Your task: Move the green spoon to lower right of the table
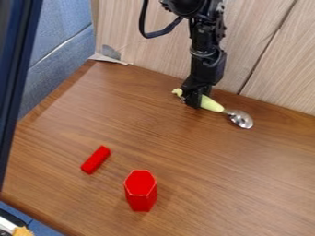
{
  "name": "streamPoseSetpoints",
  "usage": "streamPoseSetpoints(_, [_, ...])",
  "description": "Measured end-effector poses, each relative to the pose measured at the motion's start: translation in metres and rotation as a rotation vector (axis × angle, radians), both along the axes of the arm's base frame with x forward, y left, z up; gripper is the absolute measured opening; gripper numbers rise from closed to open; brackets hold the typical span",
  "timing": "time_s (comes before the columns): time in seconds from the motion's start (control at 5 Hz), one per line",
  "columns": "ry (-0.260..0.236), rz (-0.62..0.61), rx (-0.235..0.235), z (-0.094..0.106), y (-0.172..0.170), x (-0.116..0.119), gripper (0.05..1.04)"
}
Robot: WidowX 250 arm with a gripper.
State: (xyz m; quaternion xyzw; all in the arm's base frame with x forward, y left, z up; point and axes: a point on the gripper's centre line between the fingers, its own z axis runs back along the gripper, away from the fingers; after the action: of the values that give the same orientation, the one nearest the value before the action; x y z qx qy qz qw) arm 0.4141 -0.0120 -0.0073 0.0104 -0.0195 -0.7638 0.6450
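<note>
With the tabletop [190,152] read as a clock face and twelve at the far side, a dark upright frame [15,69] is seen at the left edge, from nine to ten o'clock. At eight, in the near left corner, an orange item [23,231] and a black-and-white item [7,223] are partly cut off by the view's edge. Blue padded panels [64,44] are set beyond the table at ten to eleven. A small red block [96,160] is laid on its side between eight and nine, tilted toward one o'clock. At eleven, by the table's far corner, a crumpled grey-white scrap [109,56] is seen. A red six-sided block [141,191] is stood upright near seven. Behind the far edge, a pale wood-grained wall [265,50] is seen from eleven to two. The black gripper [195,103] is held pointing down over the spoon's handle near one o'clock; whether it is open or closed on the handle cannot be told. The green spoon [212,105] is seen there, near the far edge, its pale green handle partly hidden by the gripper and its metal bowl pointed toward four.
</note>
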Motion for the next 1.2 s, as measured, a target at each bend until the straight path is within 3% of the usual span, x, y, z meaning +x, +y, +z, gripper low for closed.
streamPoseSetpoints(0.2, [-0.007, -0.043, -0.017, 0.009, 0.009, 0.000, 0.393])
streamPoseSetpoints(0.4, [-0.059, -0.151, -0.060, 0.038, 0.011, -0.008, 0.393])
streamPoseSetpoints(0.8, [-0.090, -0.426, -0.046, 0.068, -0.009, -0.051, 0.393])
streamPoseSetpoints(1.0, [-0.085, -0.588, -0.040, 0.070, -0.017, -0.071, 0.393])
streamPoseSetpoints(1.2, [-0.025, -0.806, -0.016, 0.063, -0.031, -0.093, 0.393])
